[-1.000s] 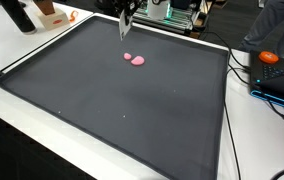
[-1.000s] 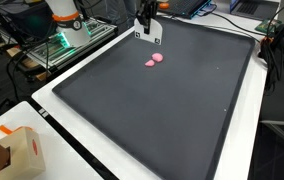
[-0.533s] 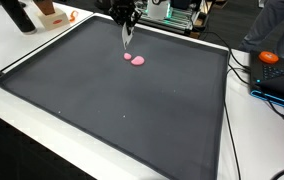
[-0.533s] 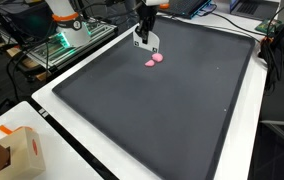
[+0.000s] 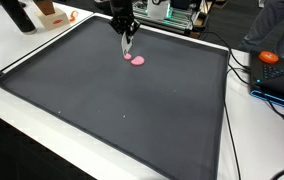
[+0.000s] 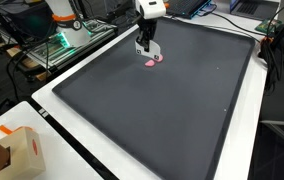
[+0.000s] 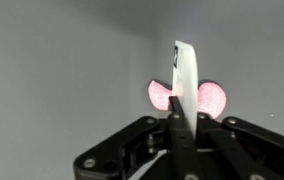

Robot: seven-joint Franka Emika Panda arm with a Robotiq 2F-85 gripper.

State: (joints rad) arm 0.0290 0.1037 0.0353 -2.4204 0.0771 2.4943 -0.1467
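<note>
In an exterior view, the gripper [image 5: 128, 49] hangs over the black mat [image 5: 122, 110] towards its 12 o'clock edge, with a pink lump [image 5: 135, 59] just beside its tips at 5 o'clock. In an exterior view, the pink lump [image 6: 153, 62] again lies on the mat at the gripper's [image 6: 148, 54] 5 o'clock. In the wrist view, the gripper [image 7: 183, 55] is closed on a thin white strip pointing to 12 o'clock across the two-lobed pink lump [image 7: 213, 98].

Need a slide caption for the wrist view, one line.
Gripper shut on a white strip, its tip at two pink lumps on the gray mat.
</note>
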